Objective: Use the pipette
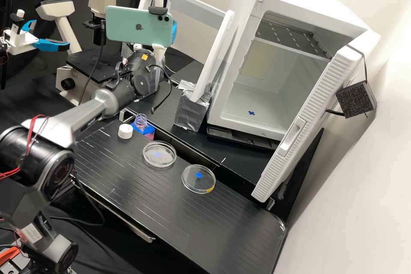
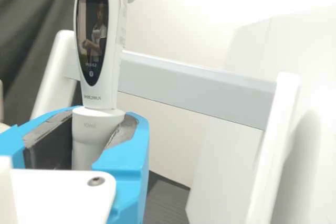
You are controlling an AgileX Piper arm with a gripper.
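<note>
Black bench offers us wide open surface toward its rounded far corner, while the white cabinet's swung door presents an edge to avoid. Beside the pipette, a pale frame leaves us judging sideways room tight. Upright in the gripper, fingers clamped around its lower body, the tool looks light, stiff and slick; we favor that grip, below the screen. Low-walled dishes and an open bottle call for clearance.
</note>
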